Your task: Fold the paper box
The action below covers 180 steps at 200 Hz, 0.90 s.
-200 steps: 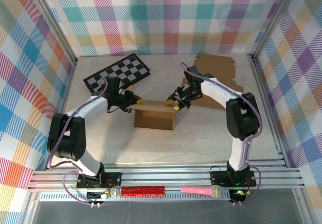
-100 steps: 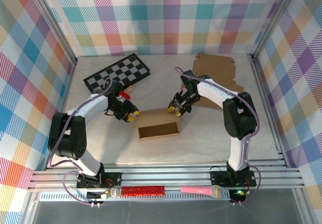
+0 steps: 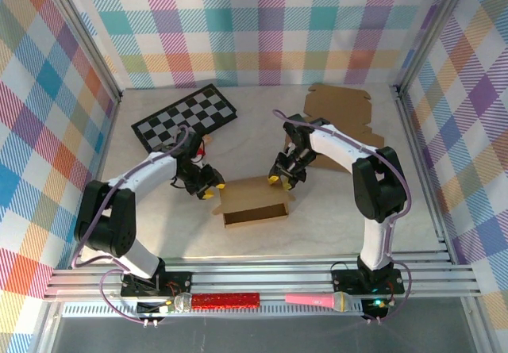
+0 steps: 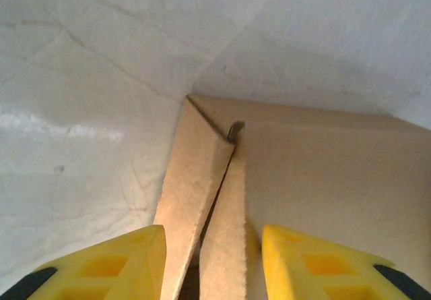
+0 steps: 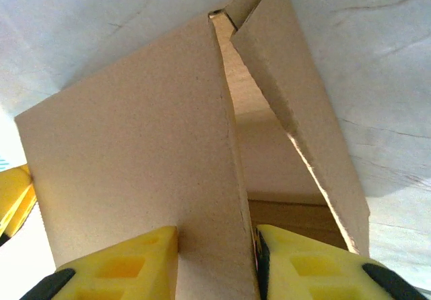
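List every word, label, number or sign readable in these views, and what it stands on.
None can be read. The paper box is plain brown card, the flat cardboard sheet and the checkerboard carry no lettering, and the wall cloth is plaid only.

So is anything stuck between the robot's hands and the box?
No, nothing's in the way. The left gripper straddles the paper box at its left flap, the right gripper a wall at its far right corner. The chessboard and flat cardboard lie farther back.
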Motion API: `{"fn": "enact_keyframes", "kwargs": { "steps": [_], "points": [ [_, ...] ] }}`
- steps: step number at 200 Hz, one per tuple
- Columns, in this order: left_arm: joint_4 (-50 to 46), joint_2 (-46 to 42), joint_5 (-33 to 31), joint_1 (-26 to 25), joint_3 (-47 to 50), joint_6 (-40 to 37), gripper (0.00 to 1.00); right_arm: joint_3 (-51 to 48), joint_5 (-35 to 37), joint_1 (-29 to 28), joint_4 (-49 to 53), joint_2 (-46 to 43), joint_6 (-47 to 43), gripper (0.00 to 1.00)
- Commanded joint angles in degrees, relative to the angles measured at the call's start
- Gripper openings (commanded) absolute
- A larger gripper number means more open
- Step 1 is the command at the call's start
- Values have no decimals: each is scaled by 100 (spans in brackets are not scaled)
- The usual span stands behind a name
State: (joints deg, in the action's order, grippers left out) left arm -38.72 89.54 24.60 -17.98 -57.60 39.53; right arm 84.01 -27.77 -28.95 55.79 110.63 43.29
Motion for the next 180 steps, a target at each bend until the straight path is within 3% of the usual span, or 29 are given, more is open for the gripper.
{"fn": "enact_keyframes", "kwargs": {
  "steps": [1, 53, 84, 112, 180],
  "points": [
    [33, -472, -233, -129, 242, -69, 42, 180, 330, -45, 493, -93, -289, 35],
    [805, -1413, -215, -631, 1055, 239, 46, 168, 532, -117, 512, 0, -350, 31],
    [968, -1392, -327, -1093, 1372, 459, 46, 162, 639, -163, 411, 44, -284, 31],
    [843, -1281, -783, -1191, 1471, 418, 43, 300, 669, -171, 498, 69, -333, 31],
    [1000, -930, -1105, -1191, 1336, 261, 37, 518, 1534, -104, 1355, -279, -1209, 56]
  ]
}}
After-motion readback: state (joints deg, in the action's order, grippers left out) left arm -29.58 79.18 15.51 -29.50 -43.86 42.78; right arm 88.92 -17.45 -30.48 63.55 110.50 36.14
